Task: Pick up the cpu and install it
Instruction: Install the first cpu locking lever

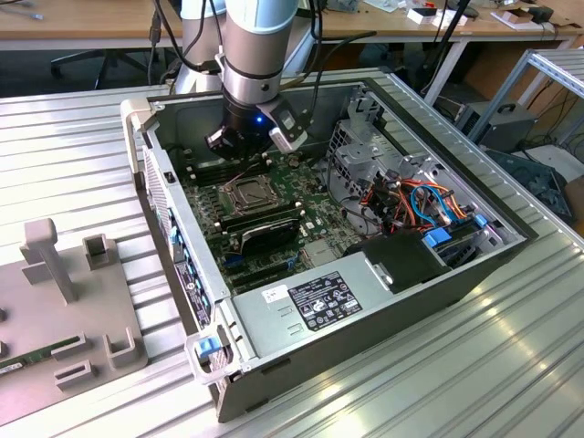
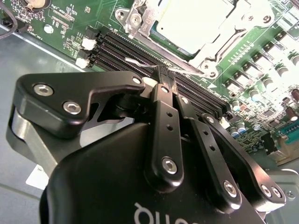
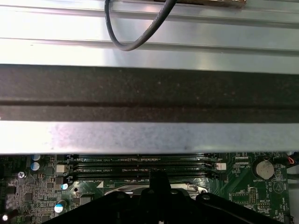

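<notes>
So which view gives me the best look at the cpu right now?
The second wrist view: the cpu lies flat in its socket, its silver top plain beyond the gripper. The exterior view shows it as a small square under the arm. The first wrist view catches just the socket's edge.

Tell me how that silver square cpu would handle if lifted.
The thin silver-grey square cpu looks rigid and probably light. Its smooth metal top is likely slippery; seated flat in the socket frame, it offers little edge.

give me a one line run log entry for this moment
gripper: shut, empty, above memory slots | cpu: seated in socket | socket plate: down
</notes>
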`<state>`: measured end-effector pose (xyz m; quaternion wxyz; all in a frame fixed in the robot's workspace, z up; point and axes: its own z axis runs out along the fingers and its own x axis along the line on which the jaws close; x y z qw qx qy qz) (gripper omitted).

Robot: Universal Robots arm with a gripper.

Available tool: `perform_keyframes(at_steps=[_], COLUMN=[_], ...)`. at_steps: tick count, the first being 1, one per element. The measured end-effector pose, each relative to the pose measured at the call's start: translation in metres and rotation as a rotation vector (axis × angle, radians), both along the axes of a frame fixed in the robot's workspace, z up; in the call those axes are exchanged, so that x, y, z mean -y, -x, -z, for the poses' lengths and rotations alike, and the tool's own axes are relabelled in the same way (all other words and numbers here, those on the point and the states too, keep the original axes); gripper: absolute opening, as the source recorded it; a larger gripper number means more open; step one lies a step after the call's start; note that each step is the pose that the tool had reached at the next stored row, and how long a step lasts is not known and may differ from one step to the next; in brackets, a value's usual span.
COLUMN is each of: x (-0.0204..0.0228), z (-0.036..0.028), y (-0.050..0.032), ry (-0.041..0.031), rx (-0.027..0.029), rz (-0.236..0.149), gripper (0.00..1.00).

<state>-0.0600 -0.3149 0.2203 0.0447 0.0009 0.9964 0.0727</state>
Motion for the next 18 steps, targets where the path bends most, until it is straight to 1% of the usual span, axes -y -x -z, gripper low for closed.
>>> perform_keyframes(at_steps=[10, 18], x=[0.0, 0.0], z=[0.0008, 0.0043], y=[-0.0012, -0.0016], ry=[-0.0001, 0.0002], rx=[0.0001, -0.0002], rz=[0.0, 0.0], gripper=[0.11, 0.11])
